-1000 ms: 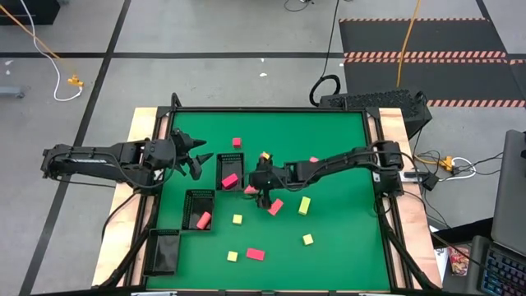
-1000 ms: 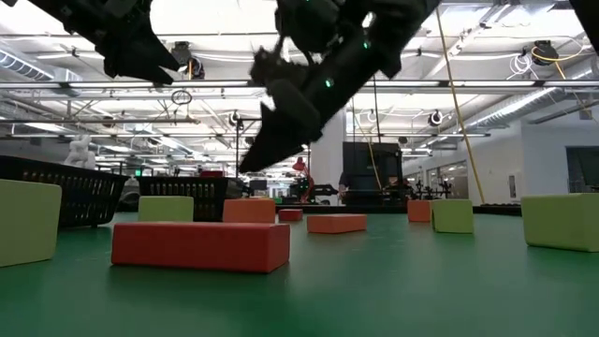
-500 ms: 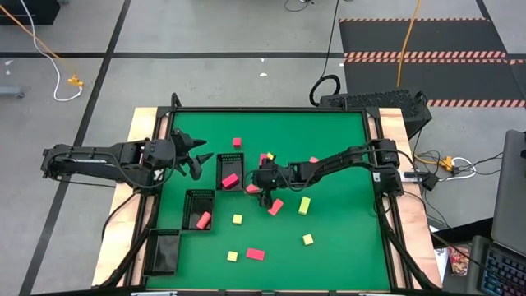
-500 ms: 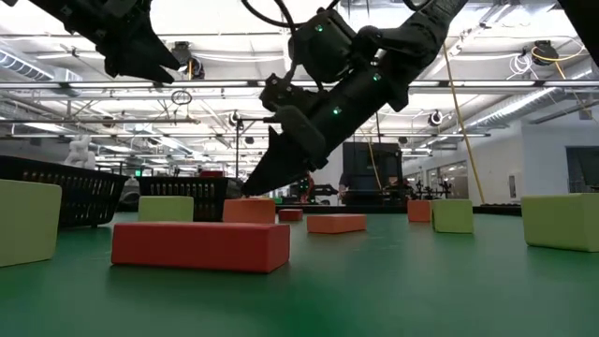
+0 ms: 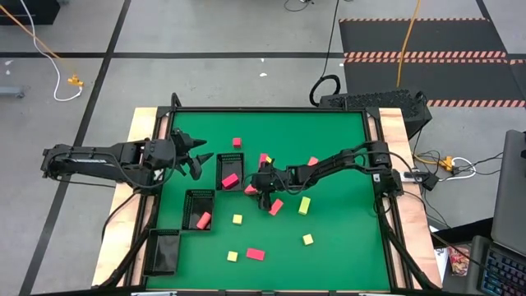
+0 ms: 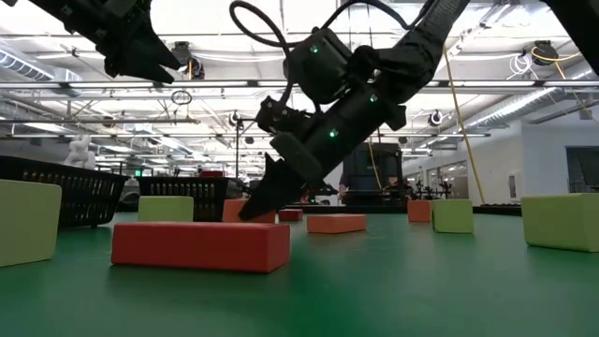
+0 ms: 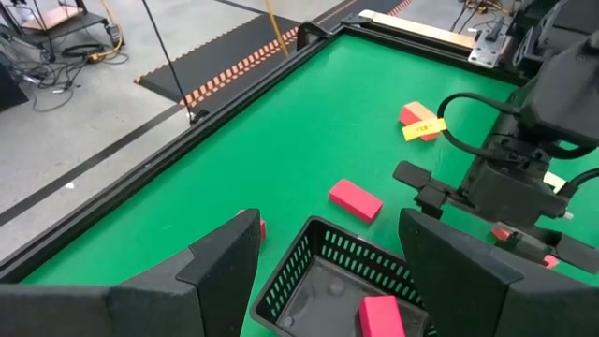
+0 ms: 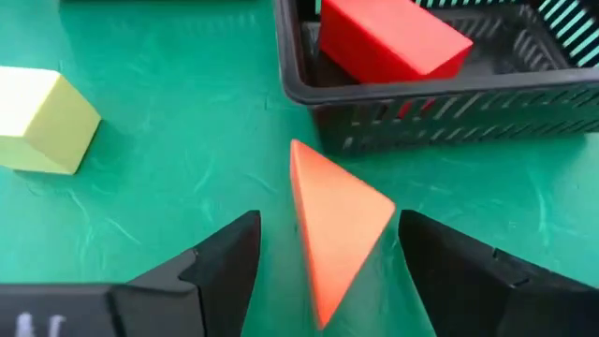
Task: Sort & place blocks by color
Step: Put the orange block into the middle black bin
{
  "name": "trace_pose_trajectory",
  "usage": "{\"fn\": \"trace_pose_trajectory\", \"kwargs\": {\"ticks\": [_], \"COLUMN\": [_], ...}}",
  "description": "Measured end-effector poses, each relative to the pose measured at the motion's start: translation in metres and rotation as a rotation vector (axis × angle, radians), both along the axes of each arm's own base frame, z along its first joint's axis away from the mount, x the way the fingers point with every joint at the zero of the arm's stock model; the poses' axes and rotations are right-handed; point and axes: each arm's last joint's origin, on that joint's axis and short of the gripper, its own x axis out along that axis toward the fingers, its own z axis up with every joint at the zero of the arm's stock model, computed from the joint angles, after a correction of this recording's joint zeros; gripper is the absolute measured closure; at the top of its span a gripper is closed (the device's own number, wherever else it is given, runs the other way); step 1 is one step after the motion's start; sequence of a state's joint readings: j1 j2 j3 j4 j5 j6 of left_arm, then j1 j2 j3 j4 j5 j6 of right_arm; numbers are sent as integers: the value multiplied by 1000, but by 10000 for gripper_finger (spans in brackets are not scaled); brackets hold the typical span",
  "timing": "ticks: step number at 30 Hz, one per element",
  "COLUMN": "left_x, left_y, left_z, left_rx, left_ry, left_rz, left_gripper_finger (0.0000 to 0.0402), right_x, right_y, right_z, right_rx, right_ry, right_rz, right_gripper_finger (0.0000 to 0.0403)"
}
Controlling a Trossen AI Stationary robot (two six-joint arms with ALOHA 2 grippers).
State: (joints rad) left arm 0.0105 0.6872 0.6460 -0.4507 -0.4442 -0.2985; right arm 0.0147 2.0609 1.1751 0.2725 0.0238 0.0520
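Note:
Small magenta, salmon and yellow blocks lie scattered flat on the green table [image 5: 337, 131]. A salmon wedge [image 8: 329, 192] lies just beside the right wall of the far black mesh tray [image 5: 232, 170]. My right gripper [image 8: 329, 245] is open and low over the wedge, with one finger on either side and green showing in both gaps; it also shows in the high view [image 5: 254, 189] and the low view [image 6: 257, 204]. My left gripper [image 5: 197, 159] is open and hovers to the left of the far tray [image 7: 342, 281], which holds a magenta block [image 7: 379, 315].
A middle tray [image 5: 198, 210] holds a pink block; a near tray [image 5: 164, 251] stands at the left edge. Close to the wedge lie a magenta bar [image 5: 275, 206], a yellow-green block [image 5: 305, 205] and a yellow cube [image 8: 42, 110]. More room lies toward the right edge.
My right gripper has come down from well above the table until its fingertips are near the tabletop at the salmon wedge. The blocks have not moved.

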Motion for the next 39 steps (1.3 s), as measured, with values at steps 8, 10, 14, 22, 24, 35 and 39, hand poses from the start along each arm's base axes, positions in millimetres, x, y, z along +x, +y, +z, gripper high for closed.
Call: {"fn": "trace_pose_trajectory", "kwargs": {"ticks": [8, 10, 14, 22, 24, 35, 39], "left_x": [0, 0, 0, 8, 12, 67, 82], "left_y": [0, 0, -1, -5, -6, -36, -43], "left_z": [0, 0, 0, 4, 6, 6, -3], "left_rx": [6, 14, 34, 54, 76, 376, 449], "left_ry": [3, 8, 29, -4, -29, -135, -103], "left_rz": [-3, -7, -71, -229, -251, -470, -435], "left_gripper_finger": [146, 146, 146, 146, 146, 146, 146], "right_x": [-3, -5, -8, -35, -44, -45, -41], "right_y": [2, 2, 1, 12, 15, 7, 6], "right_z": [-3, -1, 8, 86, 106, 143, 137], "right_rx": [-63, -102, -126, -249, -280, -320, -319], "right_ry": [48, 71, 79, 32, 7, -212, -206], "right_rz": [17, 28, 42, 34, 6, -87, -91], "right_gripper_finger": [311, 371, 393, 402, 402, 402, 403]}}
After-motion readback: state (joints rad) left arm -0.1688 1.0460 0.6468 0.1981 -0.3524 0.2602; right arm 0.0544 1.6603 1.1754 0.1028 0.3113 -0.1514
